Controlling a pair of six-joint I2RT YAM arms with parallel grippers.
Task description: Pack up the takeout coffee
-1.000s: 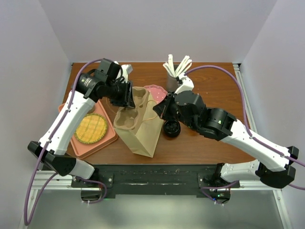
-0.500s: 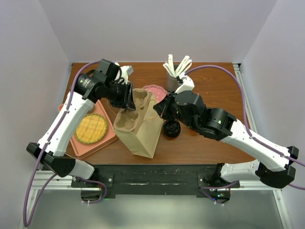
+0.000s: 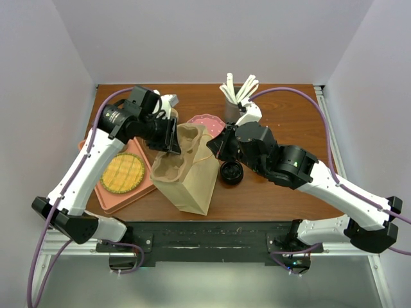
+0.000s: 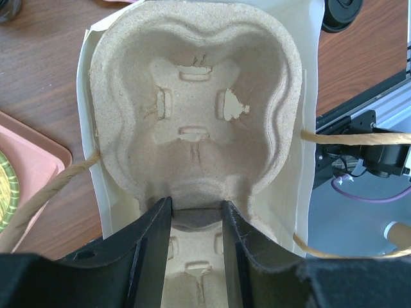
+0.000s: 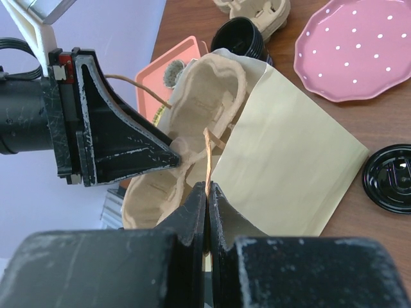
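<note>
A moulded pulp cup carrier [image 3: 182, 154] sits tilted in the mouth of a brown paper bag [image 3: 192, 186] that stands at the table's middle. My left gripper [image 4: 197, 204] is shut on the carrier's [image 4: 192, 96] centre ridge, with the bag's pale inner wall [image 4: 309, 160] around it. My right gripper [image 5: 207, 186] is shut on the bag's twine handle [image 5: 208, 151] and holds the bag [image 5: 289, 154] open from the right. A black coffee cup [image 5: 244, 35] stands behind the bag. Its black lid [image 3: 231, 173] lies on the table right of the bag.
A pink tray [image 3: 138, 189] with a yellow round waffle [image 3: 122, 173] lies at the left. A pink dotted plate [image 3: 209, 120] and a grey holder of white utensils [image 3: 234, 96] stand at the back. A second pulp carrier [image 5: 253, 9] lies beyond the cup.
My left gripper has shifted slightly left and nearer with the carrier, and the bag's mouth has moved with it. The right arm has held still.
</note>
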